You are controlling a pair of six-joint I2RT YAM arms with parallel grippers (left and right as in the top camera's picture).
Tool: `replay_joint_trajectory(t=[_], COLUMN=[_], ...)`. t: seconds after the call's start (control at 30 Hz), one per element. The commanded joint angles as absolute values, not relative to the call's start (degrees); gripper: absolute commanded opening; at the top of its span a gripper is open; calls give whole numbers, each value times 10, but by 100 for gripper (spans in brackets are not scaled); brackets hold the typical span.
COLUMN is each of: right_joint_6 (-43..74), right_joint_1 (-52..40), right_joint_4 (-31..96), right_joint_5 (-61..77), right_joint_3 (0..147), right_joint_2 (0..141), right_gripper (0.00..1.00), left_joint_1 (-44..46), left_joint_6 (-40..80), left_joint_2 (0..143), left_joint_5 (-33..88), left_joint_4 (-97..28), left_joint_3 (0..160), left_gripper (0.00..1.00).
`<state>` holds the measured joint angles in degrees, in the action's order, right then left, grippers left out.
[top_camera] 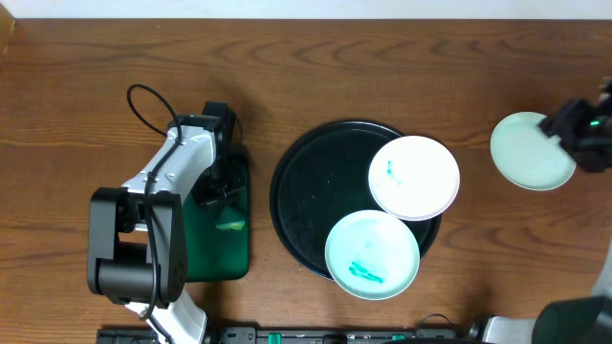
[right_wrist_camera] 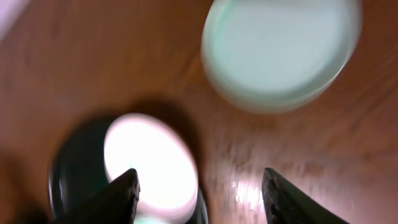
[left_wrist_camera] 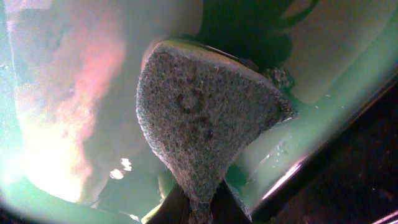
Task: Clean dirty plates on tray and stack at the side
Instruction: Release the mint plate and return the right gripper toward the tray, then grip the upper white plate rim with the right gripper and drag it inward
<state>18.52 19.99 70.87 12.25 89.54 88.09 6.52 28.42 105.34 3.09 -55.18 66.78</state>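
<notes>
The black round tray [top_camera: 316, 191] sits mid-table. On its right side lie a white plate [top_camera: 414, 177] with a small teal smear and, nearer me, a mint-green plate [top_camera: 373, 253] with teal smears. A clean-looking mint plate [top_camera: 531, 151] lies on the wood at the right, outside the tray. My right gripper [top_camera: 564, 129] hovers at that plate's far right edge. In the right wrist view the right gripper [right_wrist_camera: 199, 190] is open and empty, with the mint plate [right_wrist_camera: 280, 50] and white plate [right_wrist_camera: 149, 165] below. My left gripper [left_wrist_camera: 199, 210] is shut on a grey scouring pad [left_wrist_camera: 205, 118].
A dark green rectangular tray [top_camera: 215, 253] lies left of the black tray, and the left arm [top_camera: 163, 191] reaches over it. Its glossy green floor [left_wrist_camera: 336, 93] fills the left wrist view. Bare wood lies between the black tray and the right-hand plate.
</notes>
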Motion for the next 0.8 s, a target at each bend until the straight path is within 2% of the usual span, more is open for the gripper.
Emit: replay_joint_trajectory(t=[0.0,0.17,0.27,0.3,0.43,0.63,0.77], right_joint_6=[166,222,217,174,125,84,80], right_joint_1=[146,61,41,37,37,37,37], right_joint_4=[745,723,641,577,467,413,413], right_joint_5=[104,36,47,73,126,167,170], right_joint_3=[880,786,694,654,600,592,592], right_joint_2=[895,895,895,895,895,895,906], right_gripper=[63,72,66,63,63,64,60], left_joint_1=[64,64,64,64,64,64,64], left_joint_6=[274,266,266,266,266,266,263], left_joint_2=[1053,1053,1053,1053,1053,1053,1053], left_joint_5=[39,39,39,39,39,39,39], left_joint_4=[-550,-551,-550,-550,-547,-534,-522], left_joint_3=[668,668,668,668,668,668,668], left_gripper=[7,7,7,7,7,7,7])
